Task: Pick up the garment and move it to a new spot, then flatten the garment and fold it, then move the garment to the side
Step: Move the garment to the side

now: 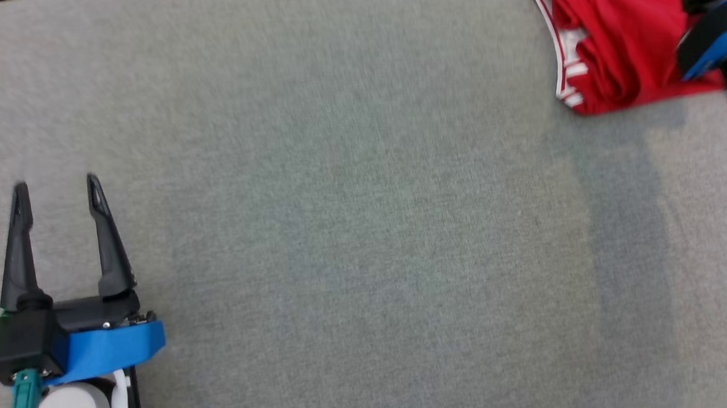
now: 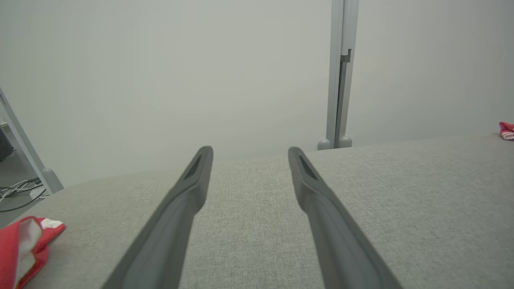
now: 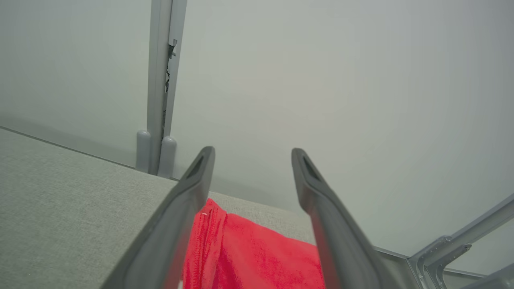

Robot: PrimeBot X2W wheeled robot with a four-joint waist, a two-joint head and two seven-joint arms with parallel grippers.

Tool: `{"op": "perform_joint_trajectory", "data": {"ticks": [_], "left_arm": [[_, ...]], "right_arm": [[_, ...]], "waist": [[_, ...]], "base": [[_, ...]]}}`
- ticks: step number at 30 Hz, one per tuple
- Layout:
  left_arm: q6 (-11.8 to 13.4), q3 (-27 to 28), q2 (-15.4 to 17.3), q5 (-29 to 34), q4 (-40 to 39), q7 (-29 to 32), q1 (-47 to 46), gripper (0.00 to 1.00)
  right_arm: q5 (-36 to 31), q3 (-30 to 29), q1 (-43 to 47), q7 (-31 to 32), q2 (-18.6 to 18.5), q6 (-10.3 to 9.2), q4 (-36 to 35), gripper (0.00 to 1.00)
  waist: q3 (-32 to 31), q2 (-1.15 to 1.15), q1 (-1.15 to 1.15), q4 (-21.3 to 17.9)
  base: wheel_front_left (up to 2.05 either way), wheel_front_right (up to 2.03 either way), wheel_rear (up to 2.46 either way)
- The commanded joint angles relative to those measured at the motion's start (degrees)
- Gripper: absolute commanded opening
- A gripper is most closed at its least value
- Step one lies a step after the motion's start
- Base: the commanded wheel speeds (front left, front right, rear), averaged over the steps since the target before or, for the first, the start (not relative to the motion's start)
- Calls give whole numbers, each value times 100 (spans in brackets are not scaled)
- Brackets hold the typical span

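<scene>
While the red garment [image 1: 614, 40] with its white trim lies bunched up in the upper right of the head view, on the grey table [image 1: 364, 228], the right gripper [image 3: 252, 151] hangs over it with its two fingers spread wide. It holds nothing, and the red cloth shows low down between them in the right wrist view. In the lower left of the head view, well apart from the garment, the left gripper [image 1: 56, 183] has its fingers wide apart too, with nothing in them.
</scene>
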Motion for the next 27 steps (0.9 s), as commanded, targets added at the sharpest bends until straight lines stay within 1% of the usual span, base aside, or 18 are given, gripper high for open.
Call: {"op": "perform_joint_trajectory", "data": {"ticks": [1, 5, 8, 12, 16, 21, 27], "left_arm": [[29, 26, -40, -48, 84, -33, 122, 100], [50, 21, -127, -140, 236, -58, 361, 100], [12, -6, -186, -224, 431, -61, 456, 100], [-31, -5, -233, -293, 639, -64, 551, 100], [-54, 0, -286, -342, 835, -66, 652, 100], [-93, -17, -357, -371, 1077, -66, 785, 100], [-139, 9, -377, -382, 1237, -68, 896, 100]], "right_arm": [[7, -111, 401, -23, 131, -1, -317, 100], [-30, -423, 1195, -24, 450, 0, -1086, 100], [-135, -629, 1843, -23, 690, 0, -1477, 100], [-238, -706, 2518, -24, 911, -1, -1855, 100], [-195, -827, 3201, -24, 1106, -1, -2193, 100], [-188, -1124, 4052, -24, 1307, 0, -2578, 100], [-328, -1530, 4925, -24, 1597, 0, -3007, 100]], "waist": [[-234, 1, 1, -14], [-579, 1, 1, 171], [-810, 1, 1, 340], [-1099, 1, 1, 475], [-1366, 1, 1, 567], [-1688, 1, 1, 650], [-1838, 1, 1, 670]], "base": [[0, 0, 0], [0, 0, 0], [0, 0, 0], [0, 0, 0], [0, 0, 0], [0, 0, 0], [0, 0, 0]]}}
